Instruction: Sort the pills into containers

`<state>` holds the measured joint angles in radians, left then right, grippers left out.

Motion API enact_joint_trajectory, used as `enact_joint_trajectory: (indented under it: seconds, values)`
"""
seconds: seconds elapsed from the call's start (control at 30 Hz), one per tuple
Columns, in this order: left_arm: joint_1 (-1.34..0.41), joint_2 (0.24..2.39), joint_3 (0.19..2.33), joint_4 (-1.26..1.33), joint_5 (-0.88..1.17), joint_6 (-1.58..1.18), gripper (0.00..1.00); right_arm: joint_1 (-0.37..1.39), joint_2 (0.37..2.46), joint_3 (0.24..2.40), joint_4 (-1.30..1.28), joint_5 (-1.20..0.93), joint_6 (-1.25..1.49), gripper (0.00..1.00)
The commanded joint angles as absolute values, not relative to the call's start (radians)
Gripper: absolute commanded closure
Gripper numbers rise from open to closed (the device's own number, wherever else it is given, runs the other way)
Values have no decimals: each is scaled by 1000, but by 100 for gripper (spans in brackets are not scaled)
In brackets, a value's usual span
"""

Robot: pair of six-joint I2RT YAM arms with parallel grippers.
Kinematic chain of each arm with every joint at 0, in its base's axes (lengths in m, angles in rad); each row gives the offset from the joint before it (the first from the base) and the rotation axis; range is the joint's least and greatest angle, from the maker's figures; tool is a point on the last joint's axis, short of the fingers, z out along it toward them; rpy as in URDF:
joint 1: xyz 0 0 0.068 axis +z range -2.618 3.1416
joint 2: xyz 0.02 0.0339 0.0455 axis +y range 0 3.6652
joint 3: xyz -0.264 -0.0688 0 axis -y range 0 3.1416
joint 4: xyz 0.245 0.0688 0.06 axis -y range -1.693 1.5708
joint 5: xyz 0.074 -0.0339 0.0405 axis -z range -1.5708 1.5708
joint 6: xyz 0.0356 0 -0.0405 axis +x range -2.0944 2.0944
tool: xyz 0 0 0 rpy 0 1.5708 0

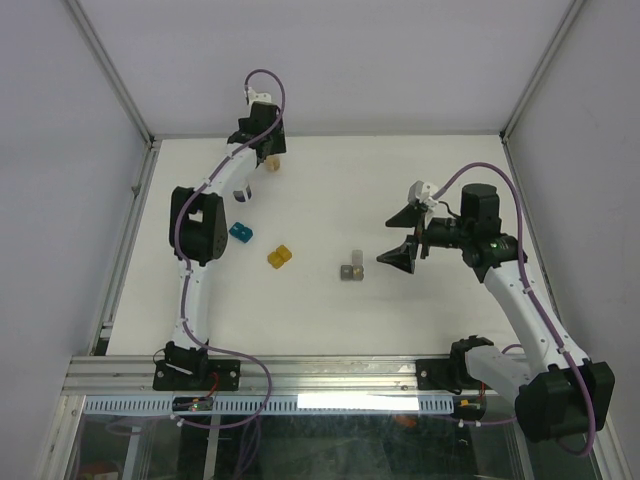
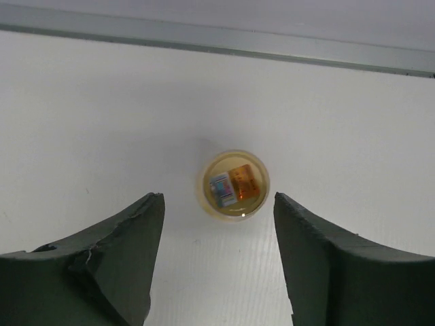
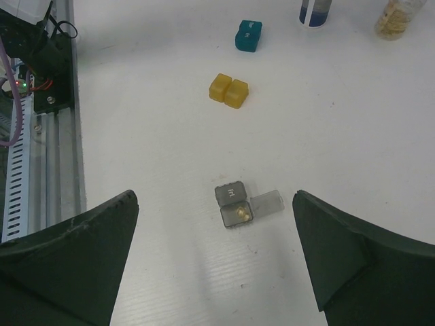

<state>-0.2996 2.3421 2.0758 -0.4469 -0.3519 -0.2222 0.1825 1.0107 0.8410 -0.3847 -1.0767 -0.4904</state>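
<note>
- The white desk (image 1: 420, 310) carries three small containers well apart in a loose row: a teal container (image 1: 241, 232), an amber-yellow container (image 1: 279, 257) and a gray container (image 1: 351, 270).
- The left pincer (image 1: 264, 150) reaches toward the far edge, over a small tan jar (image 1: 270, 164).
- The right pincer (image 1: 403, 236), its fingers spread wide and holding nothing, hangs near the gray container's right side.

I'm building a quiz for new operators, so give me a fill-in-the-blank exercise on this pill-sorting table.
1. The small gray plastic two-cell box has one lid ___.
2. The amber-yellow plastic two-cell box lies ___ the gray box and the teal plastic two-cell box.
3. The left hand flanks the round clear jar without ___ it.
Missing words: open; between; touching.
</note>
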Motion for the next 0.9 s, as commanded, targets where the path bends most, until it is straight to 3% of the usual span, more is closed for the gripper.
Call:
enact_joint_trajectory:
  seconds: [0.0,0.17,0.27,0.47,0.67,0.87]
  values:
    - [-295,2270,2160,-433,-385,-184,30,177,997,844,-340,-1071,-477,1]
    - [-297,2126,2113,-433,-317,-182,25,175,997,842,-342,-1081,-479,1]
    - [-298,1975,1972,-386,-66,-177,26,174,996,835,-340,-1096,-492,0]
    - [-349,1574,1321,151,421,-214,28,172,994,790,-253,-1126,-437,1]
    - [-521,1275,781,603,590,-142,28,165,1029,764,-154,-1103,-305,0]
    - [-692,1173,399,879,683,83,24,147,1106,767,-126,-1077,-204,1]
